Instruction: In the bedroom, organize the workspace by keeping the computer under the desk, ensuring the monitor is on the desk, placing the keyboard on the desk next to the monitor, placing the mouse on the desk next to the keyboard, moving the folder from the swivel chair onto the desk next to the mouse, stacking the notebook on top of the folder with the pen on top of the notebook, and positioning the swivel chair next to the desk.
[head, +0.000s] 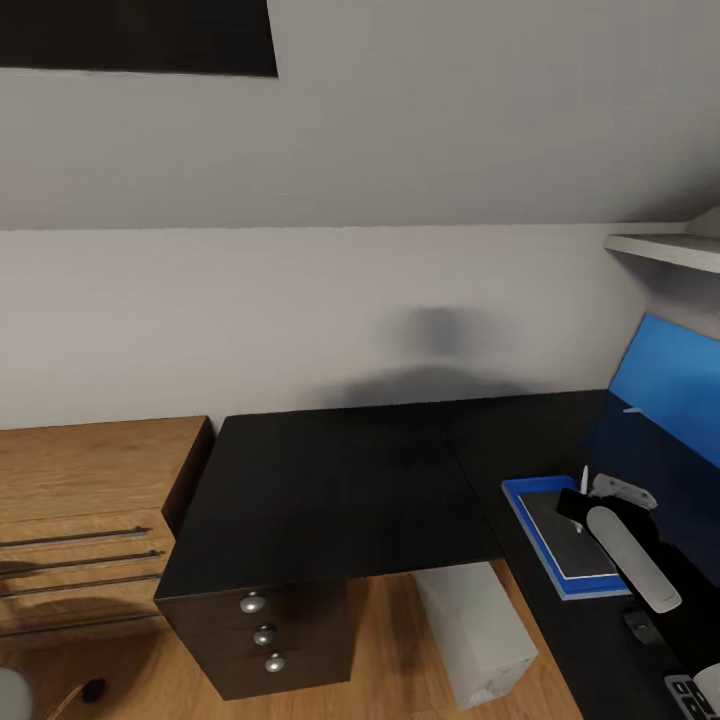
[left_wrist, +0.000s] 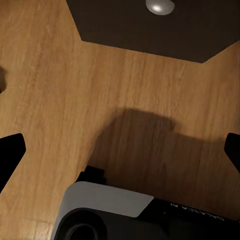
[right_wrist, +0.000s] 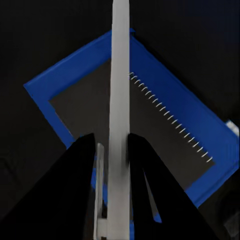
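My right gripper (right_wrist: 111, 150) pinching slim whitish pen (right_wrist: 120, 75), smooth stick, above flat grey notebook (right_wrist: 125, 115) stacked on bright blue folder (right_wrist: 165, 65), on matte black desk (head: 340, 480). Left gripper (left_wrist: 120, 145) spread over wood-grain floor (left_wrist: 50, 100). Grey boxy computer (head: 475, 630) under desk.

Light wooden dresser (head: 90, 520) beside a white wall (head: 250, 300); perhaps a shelf (head: 665, 247).

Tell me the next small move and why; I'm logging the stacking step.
Probably lower the right gripper and release. It is shut on the pen, held over the notebook, which already lies on the folder on the desk.
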